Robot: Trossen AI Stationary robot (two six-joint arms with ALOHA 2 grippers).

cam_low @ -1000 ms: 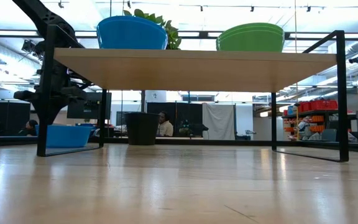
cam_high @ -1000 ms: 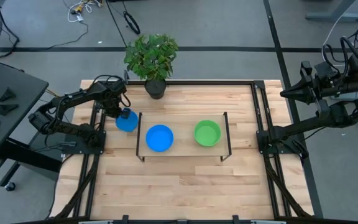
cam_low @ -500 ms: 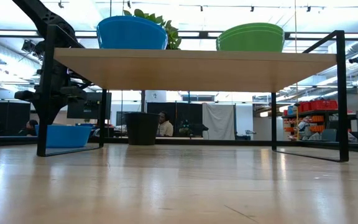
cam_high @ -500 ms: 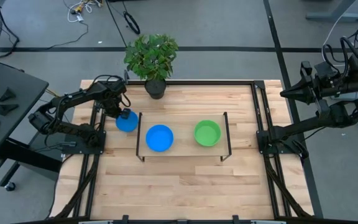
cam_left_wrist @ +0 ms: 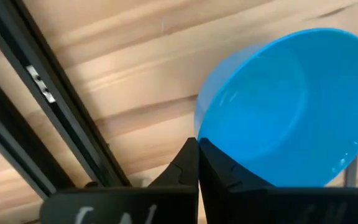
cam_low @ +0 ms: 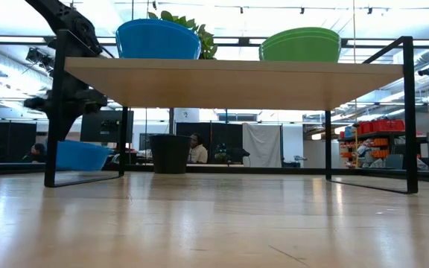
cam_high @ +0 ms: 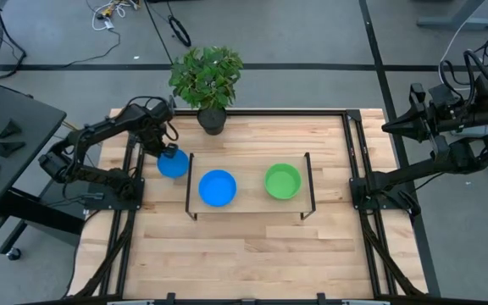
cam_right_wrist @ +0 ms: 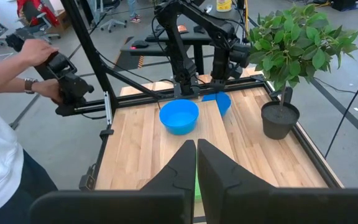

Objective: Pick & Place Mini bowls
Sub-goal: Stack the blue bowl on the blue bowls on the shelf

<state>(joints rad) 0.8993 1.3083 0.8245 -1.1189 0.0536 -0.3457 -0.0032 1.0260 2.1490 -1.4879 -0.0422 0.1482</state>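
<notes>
Left tool (cam_high: pixel 169 149) pinched shut on rim of a blue mini bowl (cam_high: pixel 173 164), fingers pressed together in the left wrist view; bowl tilted and lifted just off the bench (cam_high: pixel 252 254), near the far left corner, just left of the small raised shelf (cam_high: pixel 248 203). Seen in the low view as a tipped blue bowl (cam_low: pixel 80 155) hanging beside the shelf's left leg. Right tool (cam_right_wrist: pixel 196 149) held well off the right edge of the bench, fingers closed together and empty in the right wrist view.

Largest to smallest otherwise: wooden bench framed by dark rails; raised shelf at mid-bench on thin black legs; leafy plant (cam_high: pixel 207 76) in a dark pot (cam_high: pixel 212 120) at the far edge, left of centre. On the shelf, a blue stack of bowls (cam_high: pixel 218 187) at left and a green stack of bowls (cam_high: pixel 282 181) at right, well apart; number in each stack impossible to tell.

Beyond the bench in the right wrist view, a person's hand (cam_right_wrist: pixel 35 50) gripping a dark handle.
</notes>
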